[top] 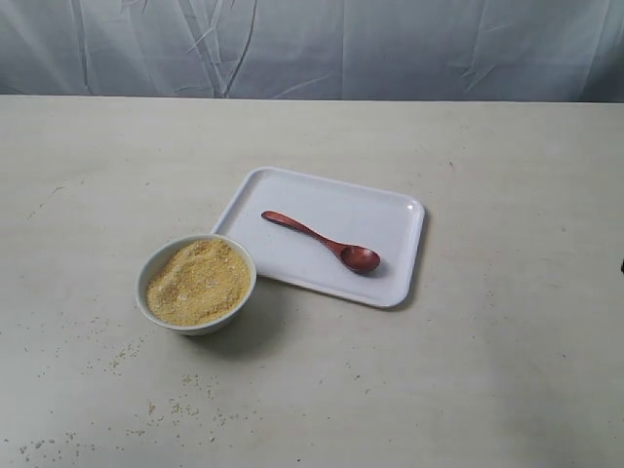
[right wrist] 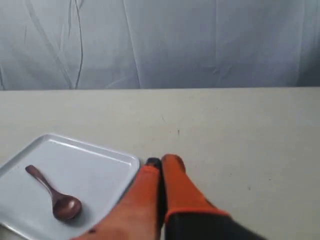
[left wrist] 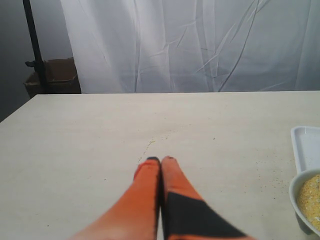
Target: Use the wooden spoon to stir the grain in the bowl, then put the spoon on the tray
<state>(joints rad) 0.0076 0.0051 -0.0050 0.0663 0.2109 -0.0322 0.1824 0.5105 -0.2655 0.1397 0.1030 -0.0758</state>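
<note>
Altogether: one wooden spoon [top: 322, 241], one tray [top: 390, 210], one bowl [top: 156, 263].

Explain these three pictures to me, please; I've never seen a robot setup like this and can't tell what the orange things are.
It is a robot with two arms. One picture looks at the table from outside; the other two come from cameras on each wrist. The orange shapes are the grippers: the left gripper and the right gripper, both shut and holding nothing. On the table a white tray carries a wooden spoon. Beside it stands a white bowl filled with yellow grain. Some spilled grains lie scattered near the bowl.
</note>
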